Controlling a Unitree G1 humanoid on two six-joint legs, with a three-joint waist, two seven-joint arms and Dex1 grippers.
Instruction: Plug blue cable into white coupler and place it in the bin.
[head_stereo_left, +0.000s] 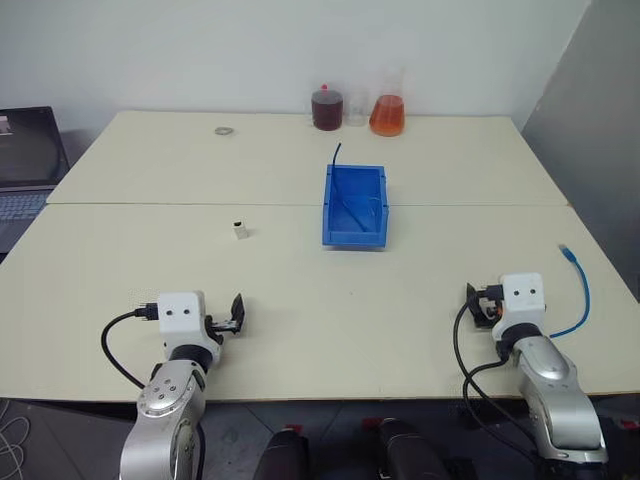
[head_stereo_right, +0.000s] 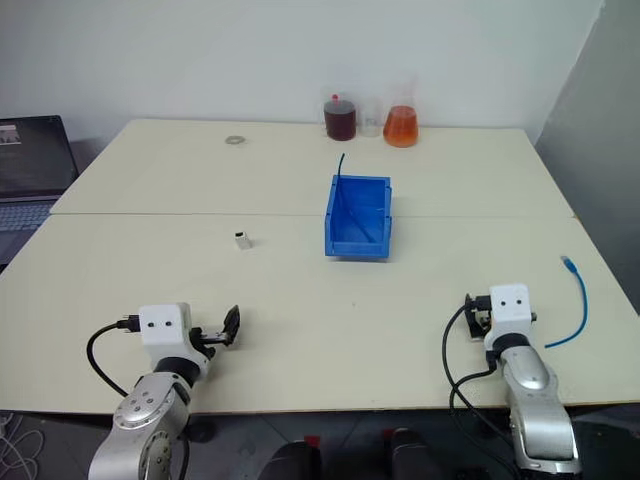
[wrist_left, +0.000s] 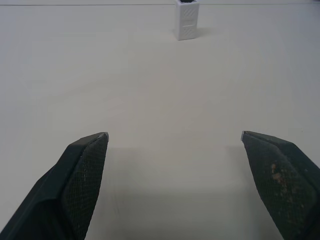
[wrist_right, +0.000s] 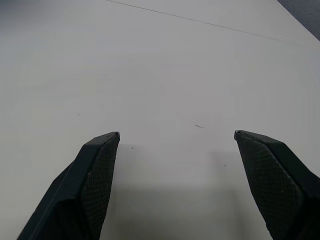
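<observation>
Nothing is in hand yet, so the opening step looks like a double reach, and it pays to be tidy about it: the tiny white boxy plastic coupler (head_stereo_left: 239, 232) stands on end left of centre on the pale cream table (head_stereo_left: 300, 300), dark opening up, well apart from everything, so the left gripper (wrist_left: 175, 145) should come straight ahead and close on its flat sides without tipping it. In the left wrist view it sits dead ahead at the top of the frame, a good line already. The thin light-blue network cable (head_stereo_left: 578, 295) curves along the right edge of the frame, its small clear plug at the upper end; the right gripper (wrist_right: 176, 135) wants to take it just behind that plug, so the tip stays stiff enough to seat in the coupler. The bright blue rectangular plastic bin (head_stereo_left: 355, 205) waits at centre, a dark thin wire poking up from its far corner, with glass flasks of red and orange liquid beyond it. Both arms sit low at the bottom of the frame, left and right, pointing forward and slightly down, fingers spread wide over bare tabletop, pinching nothing.
</observation>
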